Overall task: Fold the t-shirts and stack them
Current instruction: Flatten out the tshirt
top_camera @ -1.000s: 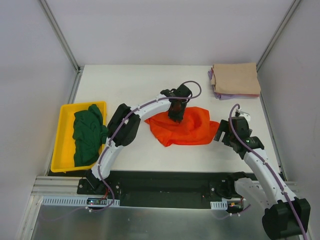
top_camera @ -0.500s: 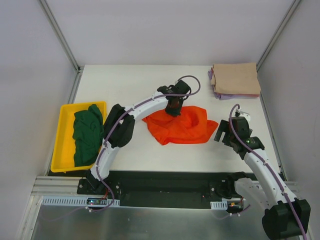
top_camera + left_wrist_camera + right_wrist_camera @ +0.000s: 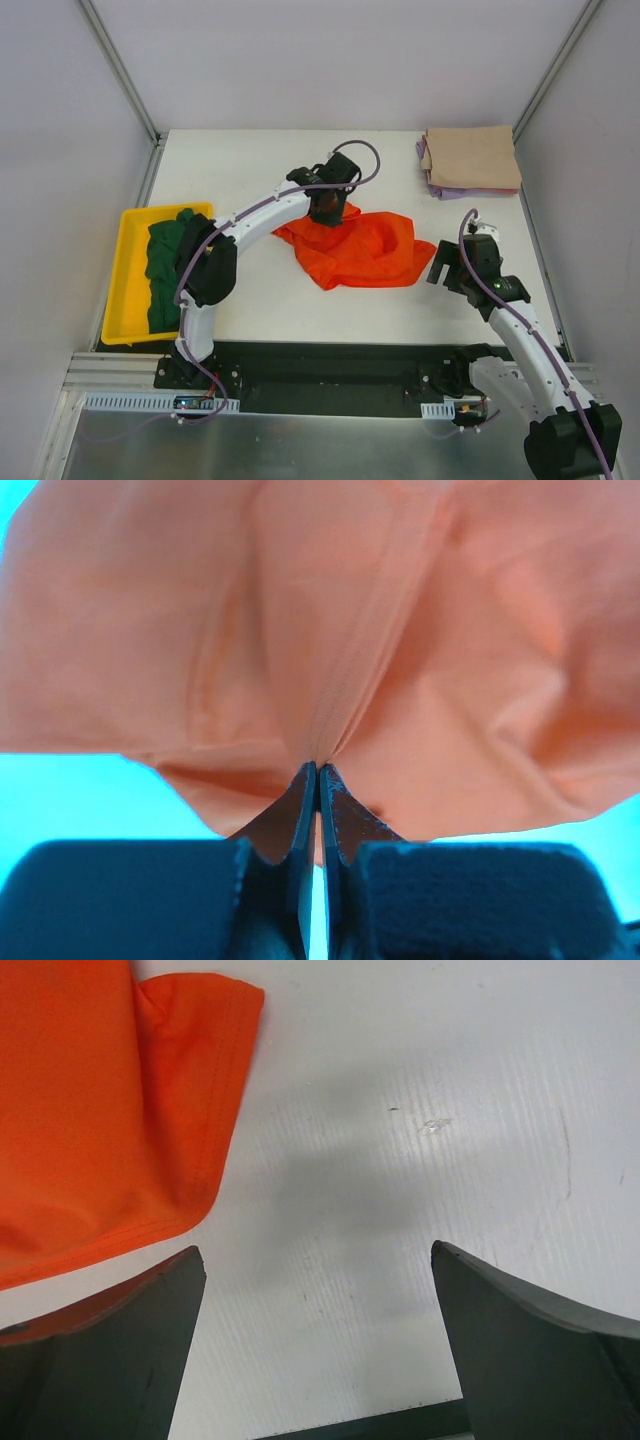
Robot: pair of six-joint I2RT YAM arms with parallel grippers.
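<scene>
**A:** L gripper, status?

**B:** L gripper (image 3: 317, 770) is clamped tight on a pinch of the orange-red t-shirt (image 3: 365, 250). On the wrist cam both tips are pressed together w/ a ridge of cloth running up from betw. them. The rest of the fabric fans out wide above the pinch.

**A:** Where on the shirt?

**B:** On the overhead cam it's at the far-left edge. The cloth there comes to a point under the gripper. The shirt is crumpled, not flat, and lies mid-table (image 3: 250, 160), a bit right of centre. The L arm arcs over from its base to reach it.

**A:** R gripper?

**B:** R gripper (image 3: 315, 1252) is spread wide and holds nothing, w/ only bare table betw. the tips. It sits just beside the shirt's right edge. Its wrist cam shows a hemmed sleeve corner at upper left. The shirt's lower edge runs behind the left tip in that view, and I can't tell if they touch.

**A:** Other shirts?

**B:** The dark green t-shirt (image 3: 165, 270) is bunched up in the yellow tray (image 3: 118, 270) at the table's left edge, well apart from the orange one. The tan t-shirt (image 3: 472, 155) is folded square at the far-right corner. It lies on top of the pale purple t-shirt (image 3: 440, 190), which shows only as a thin strip along the tan one's left and near edges.

**A:** Either gripper near that stack?

**B:** No. Both are well apart from it, and the R one is the closer.
</scene>
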